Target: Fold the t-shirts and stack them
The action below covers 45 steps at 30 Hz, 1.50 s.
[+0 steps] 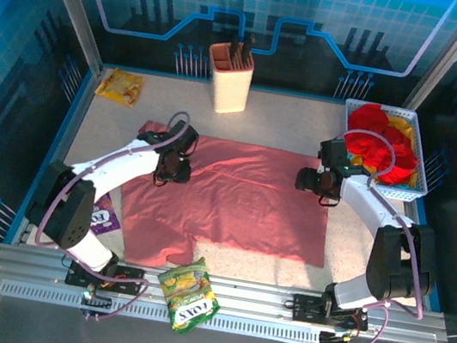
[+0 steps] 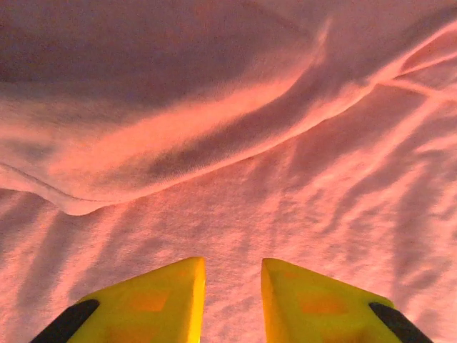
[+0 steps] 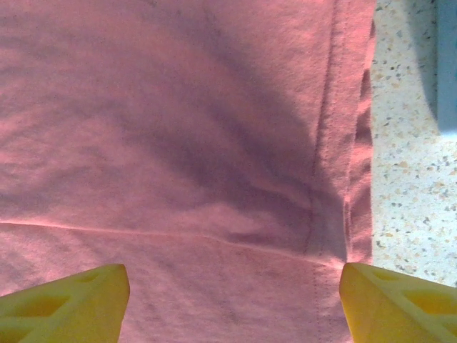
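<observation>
pink shirt [image 1: 233, 194]: spread out mid-desk [image 1: 352, 243], a bit wrinkly
left pincer [image 2: 232, 264]: slightly apart over its left side, holding nothing
right pincer [image 3: 234, 268]: wide apart over the right hem
red/yellow shirts [image 1: 381, 143]: piled in basket [image 1: 419, 183]

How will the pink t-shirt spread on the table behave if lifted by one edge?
The pink t-shirt would probably droop limply: it lies flat with soft wrinkles. Pushed, it would likely bunch rather than slide, as its raised folds suggest.

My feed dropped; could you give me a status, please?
Left gripper narrowly open, right gripper wide, both empty. Pink shirt spread out. Packet by near edge.
</observation>
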Each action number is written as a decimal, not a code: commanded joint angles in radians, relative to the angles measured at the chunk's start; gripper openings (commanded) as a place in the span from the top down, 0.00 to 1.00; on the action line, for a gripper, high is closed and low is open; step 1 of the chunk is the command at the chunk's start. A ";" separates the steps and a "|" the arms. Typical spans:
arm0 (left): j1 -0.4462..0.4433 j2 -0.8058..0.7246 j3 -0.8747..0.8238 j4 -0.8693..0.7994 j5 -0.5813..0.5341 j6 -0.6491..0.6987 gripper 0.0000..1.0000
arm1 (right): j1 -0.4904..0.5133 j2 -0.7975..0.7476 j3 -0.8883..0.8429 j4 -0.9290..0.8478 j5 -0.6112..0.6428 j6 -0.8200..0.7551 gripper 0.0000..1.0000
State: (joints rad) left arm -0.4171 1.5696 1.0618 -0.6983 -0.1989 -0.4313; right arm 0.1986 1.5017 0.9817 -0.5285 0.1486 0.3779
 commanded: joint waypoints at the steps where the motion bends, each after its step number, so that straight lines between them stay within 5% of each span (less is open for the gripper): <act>1: -0.031 0.053 -0.017 0.005 -0.125 0.030 0.67 | 0.019 -0.001 0.016 -0.019 -0.010 0.022 0.22; 7: -0.031 0.143 -0.003 0.029 -0.280 0.045 0.65 | 0.025 -0.008 0.005 -0.009 -0.025 0.023 0.22; 21: -0.032 0.261 0.071 0.028 -0.350 0.027 0.67 | 0.025 -0.017 -0.005 -0.008 -0.031 0.010 0.22; 28: -0.030 0.289 0.106 0.007 -0.385 0.024 0.76 | 0.024 -0.009 0.003 -0.007 -0.043 0.004 0.23; 35: -0.029 0.320 0.174 -0.028 -0.414 0.071 0.99 | 0.025 -0.006 0.003 -0.014 -0.043 0.000 0.23; 45: 0.018 0.397 0.354 -0.090 -0.421 0.242 1.00 | 0.025 0.003 0.001 -0.013 -0.047 -0.002 0.23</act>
State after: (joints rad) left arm -0.4141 1.9331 1.3590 -0.7437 -0.5919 -0.2668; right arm 0.2104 1.5017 0.9817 -0.5274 0.1184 0.3847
